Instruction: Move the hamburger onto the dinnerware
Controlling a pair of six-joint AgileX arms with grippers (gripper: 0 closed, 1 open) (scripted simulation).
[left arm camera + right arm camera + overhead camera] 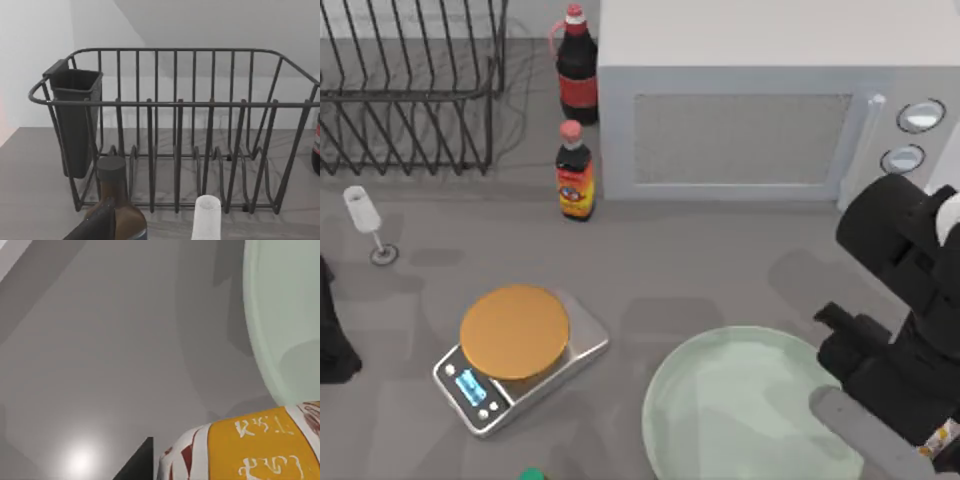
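While the right arm hangs over the table's 4 o'clock corner, its right pincer [930, 445] sits low at the edge of the dinnerware [740, 400], and a scrap of the hamburger [942, 436] peeks out beside it, white paper with orange print. From the right wrist view the hamburger [240, 450] looms close under the camera with one dark finger [137, 465] next to it, so I judge it to be clamped in that pincer, though I can't make out the finger spread for certain. The plate's pale rim [257, 330] curves just beyond it.

The bundle looks light and soft; the paper wrap would crumple and could slide under a hard squeeze, so a gentle hold across its rounded middle seems wisest, and it needs setting down flat near the plate's centre, at about 9 o'clock from where it is now.

The left arm [330, 330] is parked at the table's 9 o'clock edge; I cannot tell its pincer's state. An orange-topped scale [515, 345] stands left of the plate, well apart.
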